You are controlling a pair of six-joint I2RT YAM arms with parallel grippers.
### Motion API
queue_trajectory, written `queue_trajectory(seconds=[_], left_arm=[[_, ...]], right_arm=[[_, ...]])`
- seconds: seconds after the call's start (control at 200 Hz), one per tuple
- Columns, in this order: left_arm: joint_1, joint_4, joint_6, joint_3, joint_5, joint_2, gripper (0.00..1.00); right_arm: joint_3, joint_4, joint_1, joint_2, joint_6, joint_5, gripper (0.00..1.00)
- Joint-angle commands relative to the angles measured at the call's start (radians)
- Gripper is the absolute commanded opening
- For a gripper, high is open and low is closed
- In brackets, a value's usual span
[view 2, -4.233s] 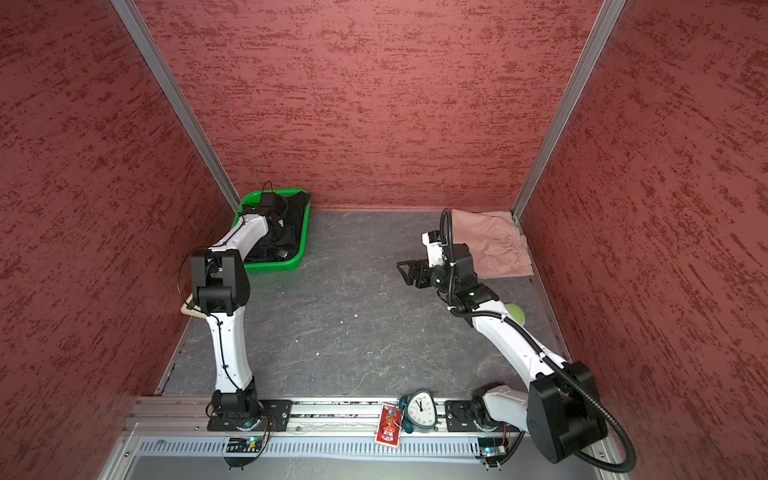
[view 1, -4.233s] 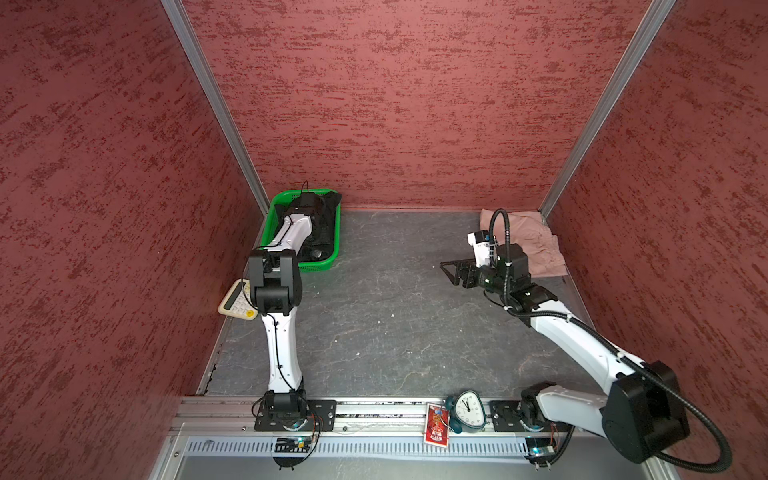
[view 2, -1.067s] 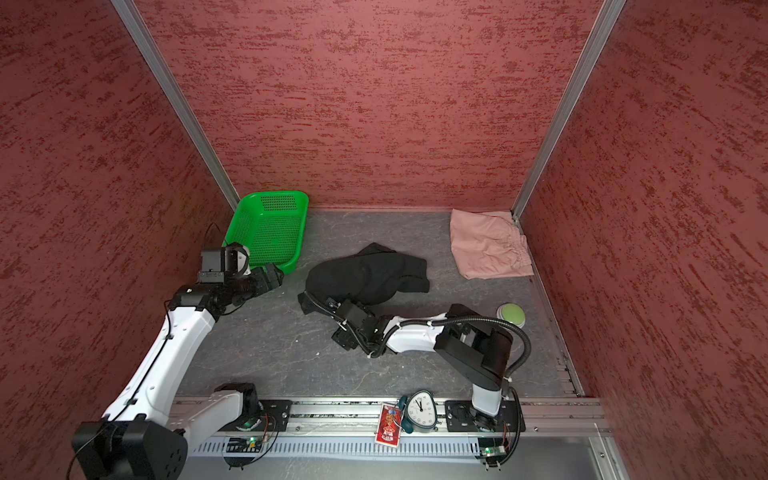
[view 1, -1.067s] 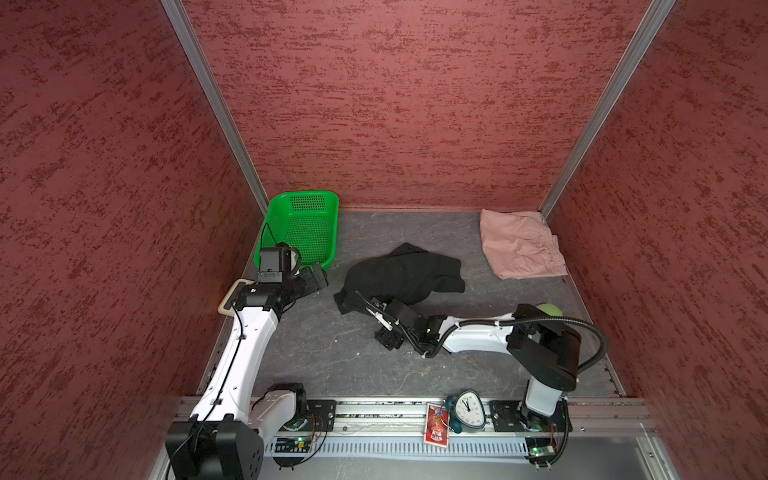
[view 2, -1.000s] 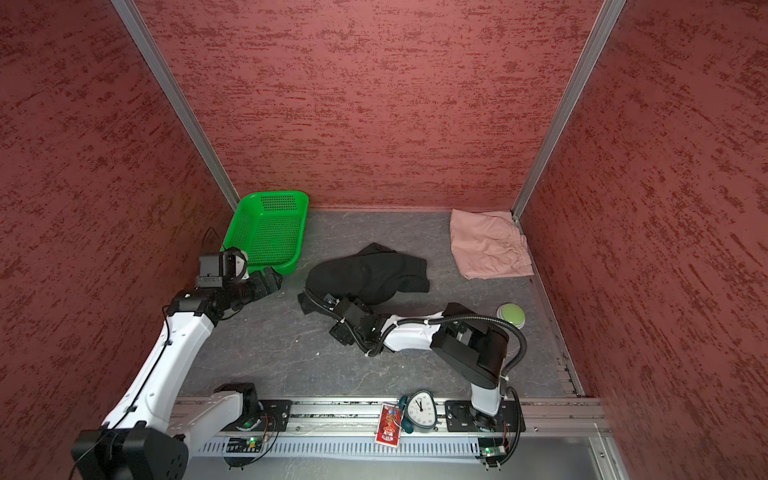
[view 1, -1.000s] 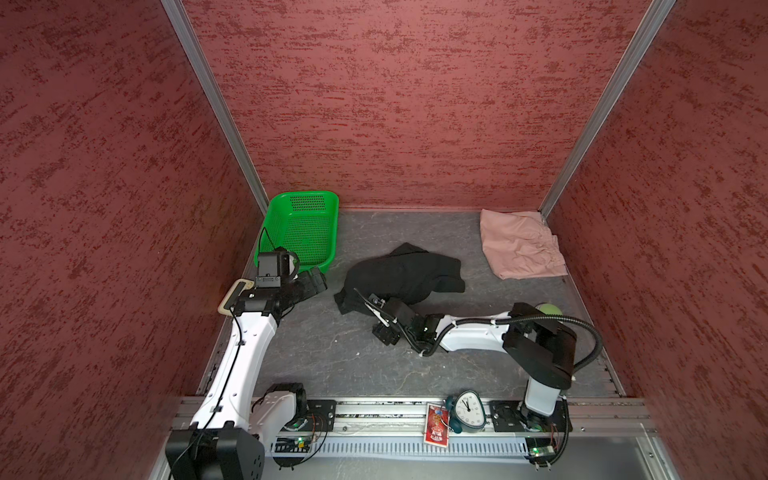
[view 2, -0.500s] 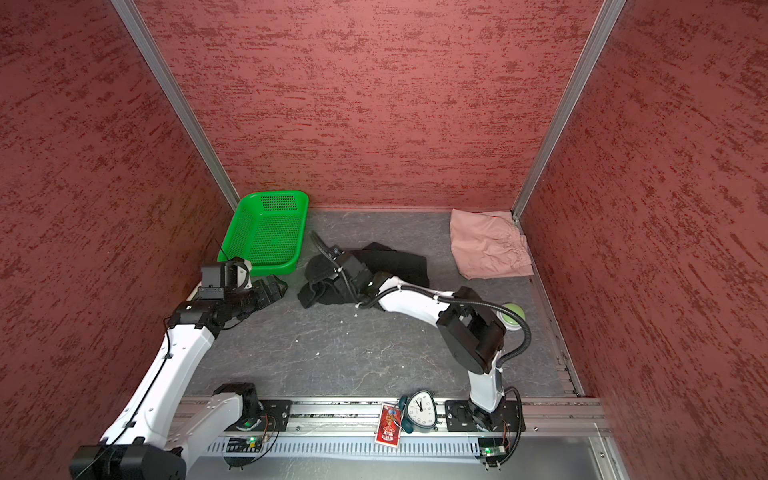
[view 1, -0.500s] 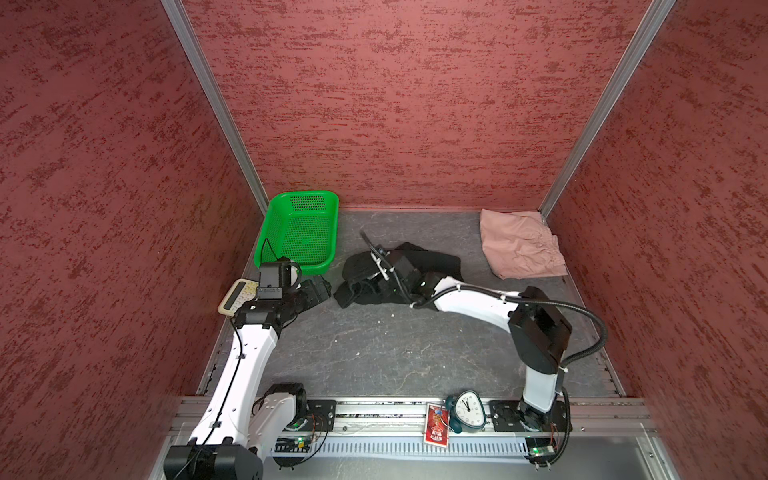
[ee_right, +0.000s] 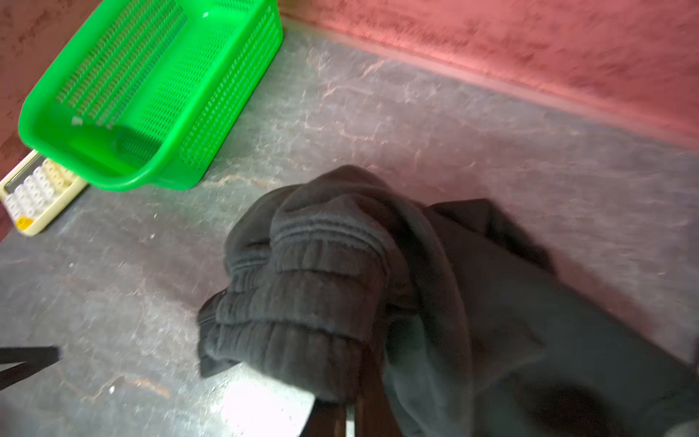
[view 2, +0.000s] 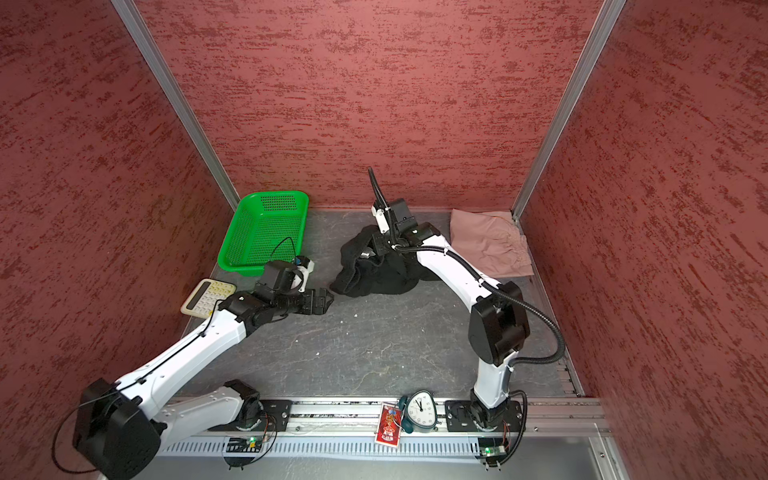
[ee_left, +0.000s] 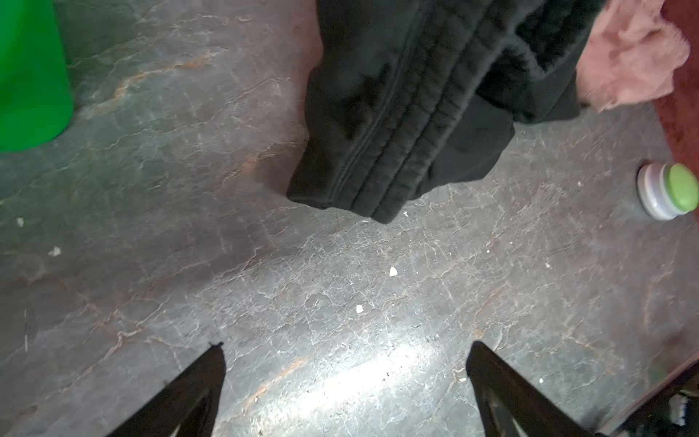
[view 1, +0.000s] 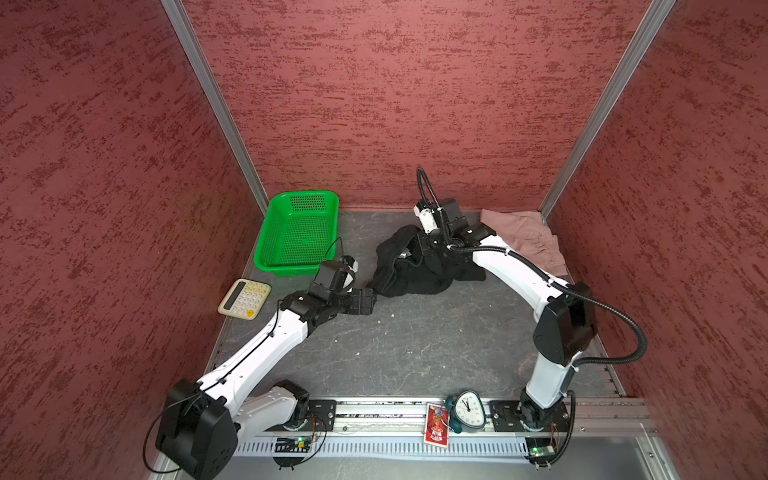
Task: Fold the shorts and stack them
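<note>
Two pairs of shorts are sharing the tabletop (view 1: 415,353): the black shorts (view 1: 415,274) are lying bunched at centre frame in both top views, the pink shorts (view 1: 523,241) at upper right. The right pincer (ee_right: 350,410) is clamping the black shorts at the waist; the left pincer (ee_left: 346,346), jaws wide apart, is hovering just beside their near edge. Lifting from one bunched hold may be risking a twist or slip.

Left gripper (ee_left: 347,343), jaws spread, faces the black shorts (ee_left: 397,106).
</note>
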Motion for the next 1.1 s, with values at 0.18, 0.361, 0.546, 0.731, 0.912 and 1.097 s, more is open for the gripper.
queue_trajectory(seconds=[0.18, 0.361, 0.546, 0.731, 0.912, 1.097], left_arm=[[-0.136, 0.164, 0.221, 0.005, -0.22, 0.178, 0.99], [-0.144, 0.212, 0.286, 0.022, -0.368, 0.304, 0.99], [-0.147, 0.255, 0.356, 0.067, -0.408, 0.399, 1.0], [-0.132, 0.274, 0.368, 0.085, -0.43, 0.426, 0.88], [-0.119, 0.256, 0.372, 0.112, -0.438, 0.424, 0.19], [-0.085, 0.192, 0.385, 0.143, -0.46, 0.382, 0.0]], right_arm=[[0.011, 0.002, -0.037, 0.0, -0.01, -0.153, 0.0], [0.002, 0.018, -0.065, -0.009, -0.009, -0.2, 0.0], [-0.011, 0.032, -0.074, -0.01, -0.012, -0.23, 0.0], [-0.025, 0.049, -0.077, -0.025, -0.012, -0.235, 0.0], [-0.029, 0.032, -0.083, -0.044, -0.03, -0.213, 0.0], [-0.03, 0.027, -0.102, -0.102, -0.044, -0.172, 0.0]])
